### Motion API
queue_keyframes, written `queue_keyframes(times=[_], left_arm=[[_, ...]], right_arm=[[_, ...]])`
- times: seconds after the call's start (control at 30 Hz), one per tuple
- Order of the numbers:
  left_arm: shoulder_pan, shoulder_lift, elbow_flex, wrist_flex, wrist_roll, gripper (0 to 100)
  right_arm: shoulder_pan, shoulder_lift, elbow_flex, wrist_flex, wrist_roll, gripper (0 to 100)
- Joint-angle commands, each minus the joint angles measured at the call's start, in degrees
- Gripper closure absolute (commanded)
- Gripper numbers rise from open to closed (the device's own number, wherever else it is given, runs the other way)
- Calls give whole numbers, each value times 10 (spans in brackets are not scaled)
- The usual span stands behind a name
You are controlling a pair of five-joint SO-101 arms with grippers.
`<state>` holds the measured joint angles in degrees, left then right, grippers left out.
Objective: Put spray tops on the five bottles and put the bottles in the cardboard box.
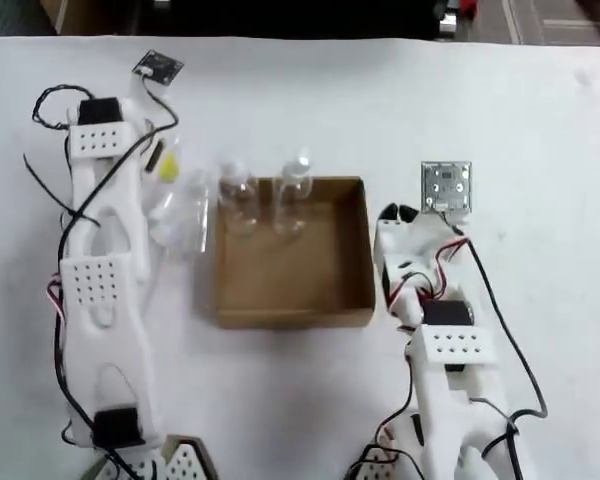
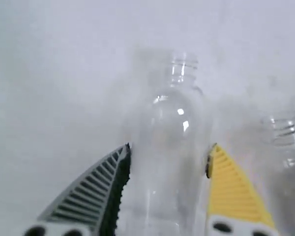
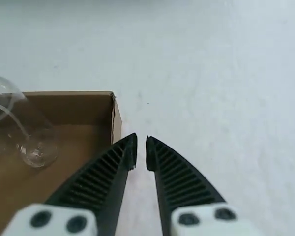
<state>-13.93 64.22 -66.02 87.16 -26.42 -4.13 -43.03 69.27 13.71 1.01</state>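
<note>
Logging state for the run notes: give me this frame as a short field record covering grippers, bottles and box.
left gripper: around a clear bottle; whether it is gripped can't be confirmed
clear bottle: threaded neck bare, no spray top
second bottle: beside it, neck also bare
right gripper: shut, empty, over the table by a corner of the cardboard box
far-end bottles: one and another at the box's far end; whether they have tops is too unclear to tell
</note>
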Motion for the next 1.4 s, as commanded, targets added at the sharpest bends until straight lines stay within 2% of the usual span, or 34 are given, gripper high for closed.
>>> queue_keyframes(times=[0.0, 0.2, 0.4, 0.5, 0.6, 0.8, 0.93, 1.07, 1.37], left_arm=[[-1, 31, -54, 40, 0, 741], [-9, 69, -144, 81, -1, 749], [-22, 82, -239, 135, -4, 887], [-30, 80, -296, 151, 0, 906], [-43, 60, -295, 152, 1, 908], [-80, -63, -280, 155, 85, 906], [-104, -190, -215, 155, 109, 906], [-111, -366, -60, 155, 111, 906], [-31, -809, 287, 138, 84, 906]], right_arm=[[-3, -8, -5, -10, 9, 981], [-6, -8, -5, -9, 9, 981], [-6, -8, -5, -9, 9, 981], [-7, -8, -5, -10, 9, 981], [-7, -8, -5, -10, 9, 981], [-7, -8, -5, -11, 9, 981], [-7, -8, -5, -11, 9, 981], [-7, -8, -5, -10, 9, 981], [-7, -9, 4, -12, 9, 981]])
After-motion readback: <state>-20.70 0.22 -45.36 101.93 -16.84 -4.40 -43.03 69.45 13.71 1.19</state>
